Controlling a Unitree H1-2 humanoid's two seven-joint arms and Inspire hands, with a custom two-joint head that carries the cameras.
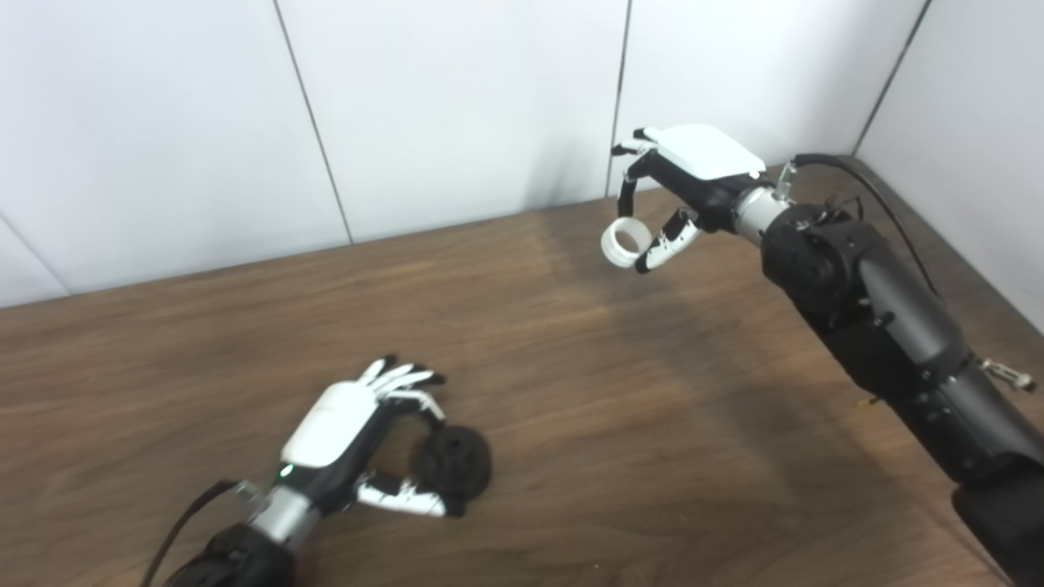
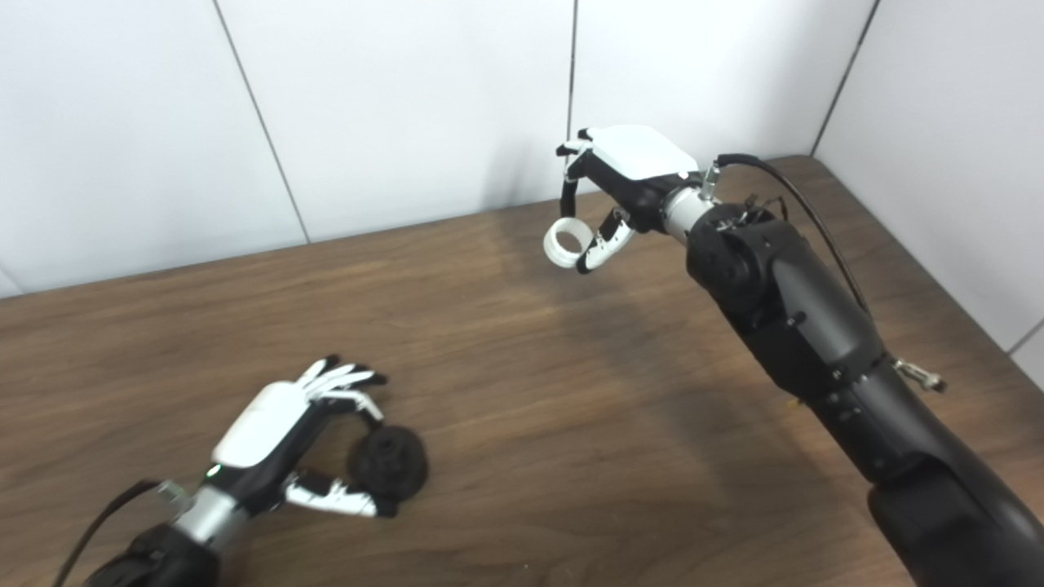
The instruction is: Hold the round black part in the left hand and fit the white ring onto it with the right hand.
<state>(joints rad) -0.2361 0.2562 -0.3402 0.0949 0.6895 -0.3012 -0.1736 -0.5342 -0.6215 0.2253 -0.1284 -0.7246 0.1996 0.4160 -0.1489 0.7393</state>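
Right hand (image 1: 681, 191) pinches white ring (image 1: 626, 243) aloft; left hand (image 1: 359, 440) fingers curl around black part (image 1: 455, 462) on bench (image 1: 652, 424). Fitting remains.

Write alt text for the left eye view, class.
The right hand holds a white ring above a wooden table near a white wall. The left hand's fingers close around the round black part on the table.
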